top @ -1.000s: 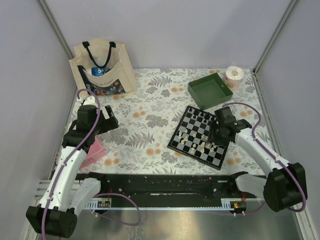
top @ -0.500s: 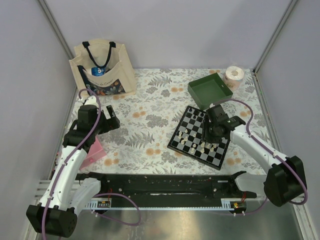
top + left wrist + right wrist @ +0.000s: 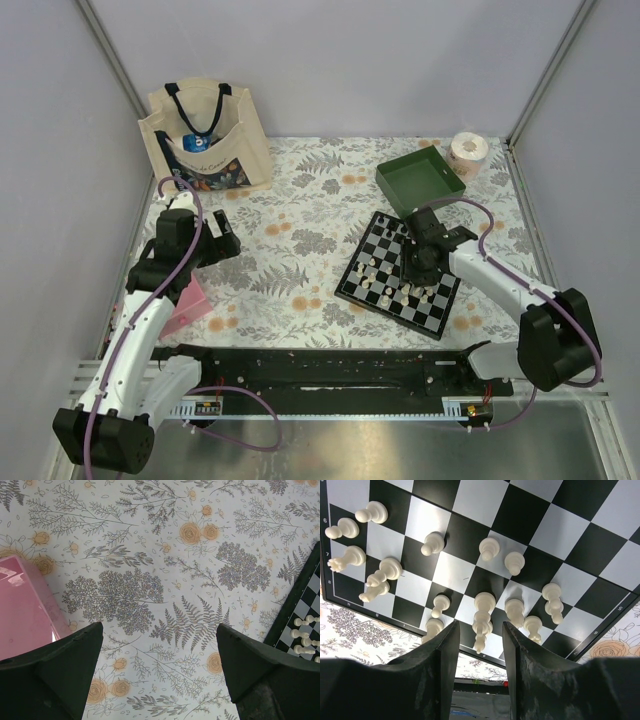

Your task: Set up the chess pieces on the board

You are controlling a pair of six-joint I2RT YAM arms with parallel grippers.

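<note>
Board is lying on the floral table, right of centre, turned at an angle, just near of the green tray. Paper roll is standing at the far right corner. Tote bag is standing at the far left.

Chess pieces: the white ones are standing scattered over the near half of the board, most upright and not in rows. Right wrist view: several are clustering along the edge marked with letters, and two are leaning against each other near the left corner. The top view shows dark pieces standing on the far squares.

Right gripper is hovering low over the middle of the board, pointing down. Its fingers are standing partly spread. A tall white piece is sitting right at the mouth of the gap, its end reaching in between the tips. Daylight is showing on both sides of it, so nothing is being pinched.

Left gripper is hanging over bare table at the left, well apart from the board. Its fingers are spread wide with only cloth between them. Pink box is lying just left of it. The board's black border is showing at the right edge of the left wrist view.
</note>
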